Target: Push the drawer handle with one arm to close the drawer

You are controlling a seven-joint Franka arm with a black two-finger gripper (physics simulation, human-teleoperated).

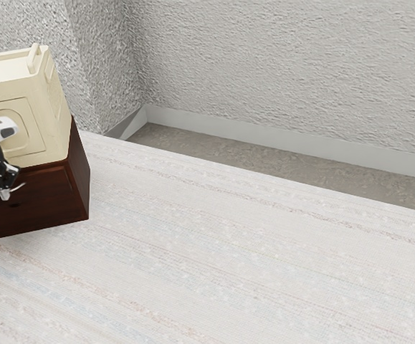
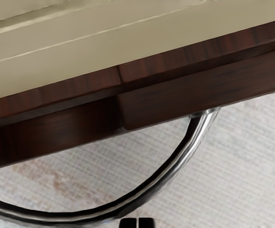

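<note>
My gripper [image 1: 3,190] is in front of the dark wooden cabinet [image 1: 46,193] at the exterior view's left edge, pointing down by its front face. A thin curved metal handle [image 1: 19,188] shows beside the fingertips. Seen from the hand, the handle [image 2: 161,182] bows out from the dark wooden front [image 2: 199,85], and the black fingertips of my gripper [image 2: 137,223] sit close together just outside its curve. Nothing is visible between them. Whether they touch the handle is unclear, as is how far the drawer stands out.
A cream-coloured box [image 1: 31,129] rests on top of the cabinet, close behind the hand. Pale streaked flooring [image 1: 250,265] extends toward the exterior view's right. Rough grey walls [image 1: 286,64] with a light baseboard [image 1: 264,136] stand beyond.
</note>
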